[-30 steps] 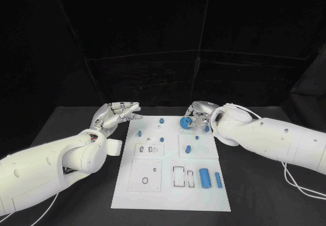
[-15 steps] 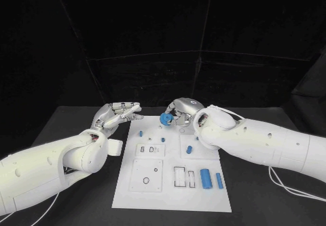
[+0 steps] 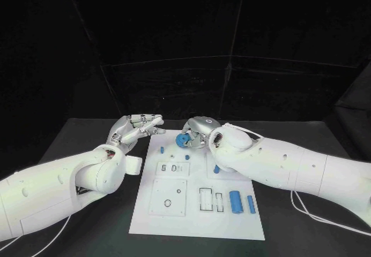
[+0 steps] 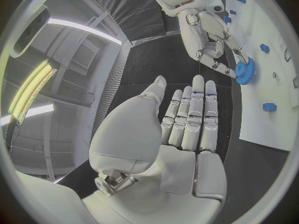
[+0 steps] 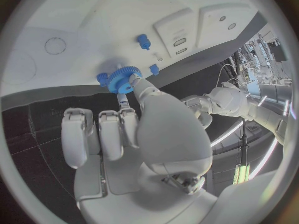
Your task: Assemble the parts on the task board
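Observation:
My right hand (image 3: 198, 130) pinches a blue gear (image 3: 182, 140) just above the far left part of the white task board (image 3: 193, 217). The right wrist view shows the gear (image 5: 122, 78) at the fingertips of that hand (image 5: 131, 129), over the board (image 5: 74, 15) near two small blue pegs (image 5: 144, 41). My left hand (image 3: 138, 127) hovers off the board's far left corner with its fingers stretched out and nothing in them. In the left wrist view, the left hand (image 4: 187, 119) faces the right hand (image 4: 212, 40) and the gear (image 4: 245, 70).
Small blue pegs (image 3: 162, 150) stand in the board's far left area, and a blue piece (image 3: 217, 169) lies mid-board. Two blue cylinders (image 3: 234, 202) lie at the near right beside rectangular slots. Black table surrounds the board.
My right hand has carried the blue gear leftward along the board's far edge, closer to my left hand. The left hand has hardly moved.

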`<action>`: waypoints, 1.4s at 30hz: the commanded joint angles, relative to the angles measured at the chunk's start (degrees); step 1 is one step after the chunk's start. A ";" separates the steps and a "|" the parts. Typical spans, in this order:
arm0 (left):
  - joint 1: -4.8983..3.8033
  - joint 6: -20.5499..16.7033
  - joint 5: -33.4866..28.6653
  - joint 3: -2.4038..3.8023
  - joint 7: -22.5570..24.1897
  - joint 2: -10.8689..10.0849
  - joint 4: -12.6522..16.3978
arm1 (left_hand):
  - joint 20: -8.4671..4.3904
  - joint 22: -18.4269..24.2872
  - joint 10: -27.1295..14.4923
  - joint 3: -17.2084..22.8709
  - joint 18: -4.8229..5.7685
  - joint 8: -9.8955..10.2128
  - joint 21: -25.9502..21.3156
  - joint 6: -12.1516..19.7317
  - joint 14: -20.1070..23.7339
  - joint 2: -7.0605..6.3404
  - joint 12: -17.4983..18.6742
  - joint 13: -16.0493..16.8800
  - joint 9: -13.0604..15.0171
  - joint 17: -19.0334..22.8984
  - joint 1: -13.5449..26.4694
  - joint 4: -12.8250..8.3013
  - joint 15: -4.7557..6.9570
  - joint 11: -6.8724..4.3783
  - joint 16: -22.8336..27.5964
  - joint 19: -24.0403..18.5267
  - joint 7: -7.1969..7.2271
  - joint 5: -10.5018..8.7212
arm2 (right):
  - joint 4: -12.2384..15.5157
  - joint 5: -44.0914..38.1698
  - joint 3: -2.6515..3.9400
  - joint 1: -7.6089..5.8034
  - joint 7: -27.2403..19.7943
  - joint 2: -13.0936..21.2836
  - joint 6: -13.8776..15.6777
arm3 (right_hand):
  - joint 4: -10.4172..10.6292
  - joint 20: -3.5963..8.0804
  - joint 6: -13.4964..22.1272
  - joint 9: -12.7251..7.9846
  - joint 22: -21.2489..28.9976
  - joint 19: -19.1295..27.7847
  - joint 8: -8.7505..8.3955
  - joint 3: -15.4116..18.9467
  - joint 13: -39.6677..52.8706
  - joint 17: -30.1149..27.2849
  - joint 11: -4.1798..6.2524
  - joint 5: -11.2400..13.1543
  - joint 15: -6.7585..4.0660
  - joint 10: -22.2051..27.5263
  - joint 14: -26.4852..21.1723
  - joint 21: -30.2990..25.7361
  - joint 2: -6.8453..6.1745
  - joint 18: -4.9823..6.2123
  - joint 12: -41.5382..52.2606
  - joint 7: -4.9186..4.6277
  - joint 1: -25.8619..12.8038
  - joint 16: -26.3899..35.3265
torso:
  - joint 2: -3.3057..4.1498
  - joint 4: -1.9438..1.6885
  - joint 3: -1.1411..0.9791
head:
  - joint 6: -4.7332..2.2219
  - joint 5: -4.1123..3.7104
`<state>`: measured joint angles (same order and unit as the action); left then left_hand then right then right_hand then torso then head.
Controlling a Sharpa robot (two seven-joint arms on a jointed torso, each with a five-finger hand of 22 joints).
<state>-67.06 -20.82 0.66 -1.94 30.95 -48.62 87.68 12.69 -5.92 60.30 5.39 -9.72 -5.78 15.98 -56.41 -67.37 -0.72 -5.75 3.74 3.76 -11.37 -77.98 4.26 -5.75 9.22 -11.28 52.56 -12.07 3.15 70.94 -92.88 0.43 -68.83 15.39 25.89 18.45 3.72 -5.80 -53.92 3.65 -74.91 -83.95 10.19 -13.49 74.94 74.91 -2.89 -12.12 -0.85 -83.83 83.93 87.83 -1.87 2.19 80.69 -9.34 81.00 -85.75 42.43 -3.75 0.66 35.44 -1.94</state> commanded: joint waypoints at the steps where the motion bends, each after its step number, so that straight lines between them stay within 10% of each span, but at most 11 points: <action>1: -0.08 0.60 0.25 0.06 0.22 0.06 0.09 | 0.16 0.06 -0.18 0.01 -0.85 0.18 -0.34 -0.12 -0.10 0.36 0.33 -0.03 -0.02 -0.06 0.14 -0.23 -0.37 -0.07 0.31 0.17 -0.04 -0.03 | -0.38 -0.94 0.03 -0.05 0.66 -0.44 -3.31 | -0.02 0.39 -3.04 0.20 -9.59 -2.03 -0.28 -0.42 4.86 4.27 -0.19 0.28 -0.15 0.05 3.92 0.14 -0.33 -0.88 -0.39 1.23 -0.58 -0.14 | 0.01 0.08 -0.03 | 0.02 0.01; 13: -0.08 0.61 0.40 0.06 0.20 0.07 0.10 | 0.16 0.09 -0.15 0.03 -0.85 0.21 -0.37 -0.14 -0.10 0.41 0.36 -0.03 -0.02 -0.10 0.13 -0.28 -0.37 -0.07 0.37 0.18 -0.04 -0.03 | -1.61 -1.41 0.02 0.03 1.84 -1.50 -4.04 | -0.11 0.24 -2.16 0.10 -9.45 -1.91 -1.21 -0.72 4.12 4.32 -0.46 0.44 0.05 0.63 3.92 0.07 -1.16 -0.85 -1.24 0.89 -1.52 -0.13 | 0.00 0.14 -0.08 | 0.08 0.10; 20: -0.08 0.62 0.40 0.06 0.18 0.09 0.07 | 0.16 0.09 -0.15 0.03 -0.85 0.21 -0.37 -0.14 -0.10 0.41 0.36 -0.03 -0.02 -0.10 0.13 -0.28 -0.37 -0.07 0.37 0.18 -0.04 -0.03 | -2.30 -1.44 0.01 0.03 3.16 -1.90 -3.71 | 0.05 -0.87 5.00 -0.03 -9.21 -1.70 -5.52 -0.22 2.14 4.80 -1.92 1.71 1.32 2.25 4.00 -0.06 -2.62 -0.80 -3.45 -0.72 -3.45 -0.29 | 0.00 0.10 -0.08 | 0.08 0.07; 35: -0.08 0.59 0.41 0.06 0.11 0.08 0.02 | 0.16 0.09 -0.15 0.03 -0.85 0.21 -0.37 -0.14 -0.10 0.41 0.36 -0.03 -0.02 -0.10 0.13 -0.28 -0.37 -0.07 0.37 0.18 -0.04 -0.03 | -2.31 0.12 0.01 0.03 3.36 -1.86 -5.31 | 5.56 -1.69 6.01 0.33 -9.02 -1.53 -5.94 4.39 1.57 5.15 -2.61 1.45 2.00 2.81 4.02 -0.17 -3.68 -0.73 -4.06 -1.27 -9.89 -0.40 | 0.00 0.15 -0.09 | 0.12 0.05; 42: -0.08 0.63 0.41 0.06 0.12 0.00 0.00 | 0.16 0.09 -0.15 0.03 -0.85 0.21 -0.37 -0.14 -0.10 0.41 0.36 -0.03 -0.02 -0.10 0.13 -0.28 -0.37 -0.07 0.37 0.18 -0.04 -0.03 | -0.12 2.15 0.01 0.04 0.41 0.39 1.67 | 7.69 -1.70 4.78 0.50 -9.30 -1.74 -5.34 6.65 2.48 5.34 -2.52 -0.93 1.95 2.16 4.05 -0.07 -2.91 -0.79 -3.09 -1.10 -10.81 -0.48 | -0.03 0.14 -0.11 | 0.04 0.17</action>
<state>-67.07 -20.80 0.76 -1.93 30.80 -48.61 87.63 12.69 -5.89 60.30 5.40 -9.71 -5.79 15.98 -56.41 -67.37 -0.72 -5.75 3.74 3.76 -11.40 -77.98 4.27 -5.75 9.22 -11.28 52.56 -12.07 3.15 70.35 -92.45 0.41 -68.67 18.03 25.92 15.34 11.23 -7.28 -48.86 4.10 -74.90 -83.96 4.62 -6.91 74.93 74.90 -5.43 -12.91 0.92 -81.27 84.04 87.82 -5.03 2.20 77.42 -10.39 70.16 -85.98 42.43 -3.61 0.56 35.47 -1.85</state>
